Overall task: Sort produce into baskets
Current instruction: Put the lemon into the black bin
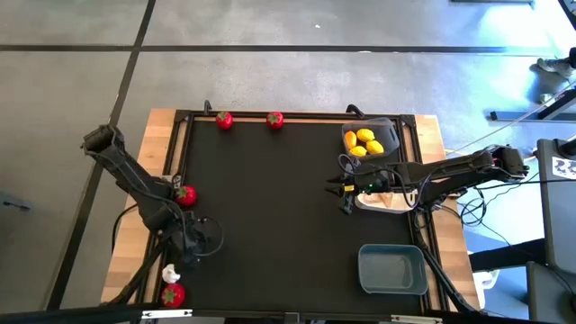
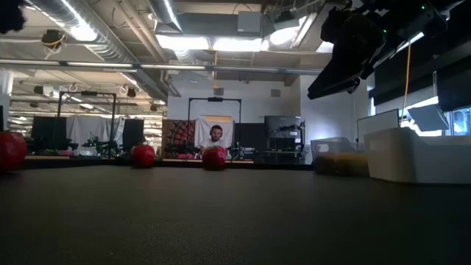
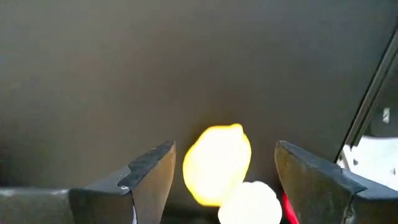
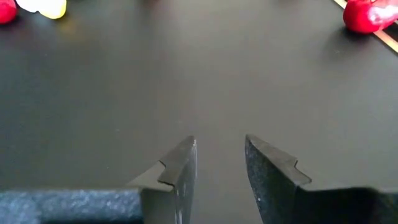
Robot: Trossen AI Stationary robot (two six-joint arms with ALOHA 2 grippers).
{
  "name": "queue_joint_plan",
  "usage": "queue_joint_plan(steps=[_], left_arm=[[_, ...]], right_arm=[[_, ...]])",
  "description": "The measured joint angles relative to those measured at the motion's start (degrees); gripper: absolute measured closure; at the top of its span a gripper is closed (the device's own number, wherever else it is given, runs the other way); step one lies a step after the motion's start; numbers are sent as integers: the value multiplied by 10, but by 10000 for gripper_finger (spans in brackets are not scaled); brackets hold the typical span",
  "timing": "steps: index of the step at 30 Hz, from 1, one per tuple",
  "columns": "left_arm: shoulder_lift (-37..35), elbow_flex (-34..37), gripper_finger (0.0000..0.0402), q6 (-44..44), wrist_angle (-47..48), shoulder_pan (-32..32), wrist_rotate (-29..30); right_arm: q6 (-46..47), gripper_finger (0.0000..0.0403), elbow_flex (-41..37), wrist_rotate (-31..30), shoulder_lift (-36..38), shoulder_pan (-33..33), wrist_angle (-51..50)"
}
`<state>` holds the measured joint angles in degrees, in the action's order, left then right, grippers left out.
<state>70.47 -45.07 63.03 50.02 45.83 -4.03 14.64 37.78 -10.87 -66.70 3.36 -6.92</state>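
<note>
On the bench (image 1: 297, 207), covered by a black mat, the left gripper (image 3: 224, 171) sits low near the 8 o'clock corner with its fingers (image 3: 149, 177) spread apart, a yellow lemon (image 3: 216, 163) lying between them and touching neither; a white garlic bulb (image 3: 250, 202) rests just beside the lemon, with a sliver of red at its far side. From above, that bulb shows next to a red fruit (image 1: 173, 293) at the mat's 7 o'clock corner, and another red fruit (image 1: 185, 195) lies by the left arm at 9 o'clock. Two more red fruits (image 1: 224, 120) (image 1: 275, 119) sit along the 12 o'clock edge. The dark grey basket (image 1: 385, 130) at 1 o'clock holds several lemons (image 1: 364, 142). The white basket (image 1: 382, 202) lies at 3 o'clock, partly under the right arm. The blue-grey basket (image 1: 392, 268) stands at 5 o'clock. The right gripper (image 4: 221, 163) hangs above the mat just inboard of the white basket, fingers a narrow gap apart with nothing between them. Beyond the bench, a person (image 2: 215, 137) sits in the room.
</note>
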Motion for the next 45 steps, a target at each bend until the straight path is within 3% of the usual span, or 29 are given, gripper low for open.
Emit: queue_joint_plan(steps=[6, 18, 23, 27, 36, 45], left_arm=[[53, 3, 132, 13, -10, 32, -31], [182, 3, 133, -64, -46, 45, -54], [208, 0, 166, -65, -39, 36, -87], [203, 3, 215, -45, -37, 14, -96], [123, 4, 217, -62, -40, -52, -97], [-4, 3, 202, -85, -46, -165, 39]], right_arm=[[0, 265, 0, 0, 0, 0, 0], [-1, 265, 0, -6, 0, 0, 0], [-1, 265, 0, -6, 0, 0, 0], [0, 265, 0, -5, 0, 0, 0], [0, 265, 0, 4, 0, 0, 0], [34, 261, 0, 4, 0, 0, 6]])
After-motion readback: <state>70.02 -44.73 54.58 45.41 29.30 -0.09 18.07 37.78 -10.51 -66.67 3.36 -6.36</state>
